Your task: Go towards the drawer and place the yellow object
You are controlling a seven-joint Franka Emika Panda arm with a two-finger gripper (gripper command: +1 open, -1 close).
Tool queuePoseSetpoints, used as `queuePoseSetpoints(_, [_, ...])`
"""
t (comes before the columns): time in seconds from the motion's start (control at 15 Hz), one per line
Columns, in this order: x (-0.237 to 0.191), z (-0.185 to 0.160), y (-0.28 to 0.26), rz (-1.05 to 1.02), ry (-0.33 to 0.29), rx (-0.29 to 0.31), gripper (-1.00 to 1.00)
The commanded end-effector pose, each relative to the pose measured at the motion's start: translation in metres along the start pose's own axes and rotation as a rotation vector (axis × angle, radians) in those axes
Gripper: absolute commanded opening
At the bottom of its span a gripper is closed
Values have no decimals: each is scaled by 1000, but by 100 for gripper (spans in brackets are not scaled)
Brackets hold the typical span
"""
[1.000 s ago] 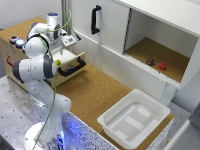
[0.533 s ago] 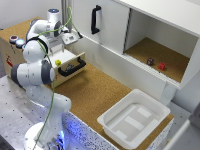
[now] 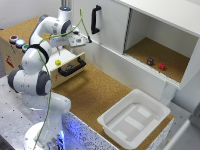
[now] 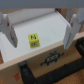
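In the exterior view the white arm bends over the left part of the frame, its gripper (image 3: pixel 60 51) hanging just above the open drawer (image 3: pixel 75 60), a light wooden box with a black bar handle (image 3: pixel 71 67) across its front. The yellow object (image 3: pixel 58 63) lies inside the drawer, directly beneath the gripper and apart from it.

The wrist view looks down into the drawer (image 4: pixel 50 25). The two pale fingers (image 4: pixel 7 27) stand wide apart near the upper corners of that frame, and nothing is held between them. The yellow object (image 4: pixel 33 38) sits on the drawer's pale floor left of centre; here it looks like a small cube with a dark mark on its top face, though the picture is blurred. It touches neither finger.

In the exterior view's lower right a white plastic tub (image 3: pixel 133 118) rests on the cork-topped bench (image 3: pixel 95 92). In the upper right an open white cabinet (image 3: pixel 165 40) holds a dark item (image 3: pixel 150 61) and a red item (image 3: pixel 161 65) side by side on its brown shelf. The cabinet door (image 3: pixel 102 22) with its black handle is at upper centre.
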State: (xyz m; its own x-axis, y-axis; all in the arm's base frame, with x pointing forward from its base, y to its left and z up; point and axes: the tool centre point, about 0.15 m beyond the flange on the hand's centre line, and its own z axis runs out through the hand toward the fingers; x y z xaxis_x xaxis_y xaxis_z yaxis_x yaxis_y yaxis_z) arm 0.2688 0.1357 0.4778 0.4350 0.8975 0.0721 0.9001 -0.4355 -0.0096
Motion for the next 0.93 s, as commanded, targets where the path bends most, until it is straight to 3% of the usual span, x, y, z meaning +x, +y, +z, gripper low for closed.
queuePoseSetpoints(0.0, [-53, 24, 5, 56, 14, 12, 100])
queuePoseSetpoints(0.2, [-67, 38, 15, 135, -4, 47, 100])
queuePoseSetpoints(0.4, [-74, 43, 19, 136, 20, 48, 100])
queuePoseSetpoints(0.67, [-67, 64, 25, -126, -34, 46, 100])
queuePoseSetpoints(0.87, [-72, 87, 50, -185, -61, 52, 100])
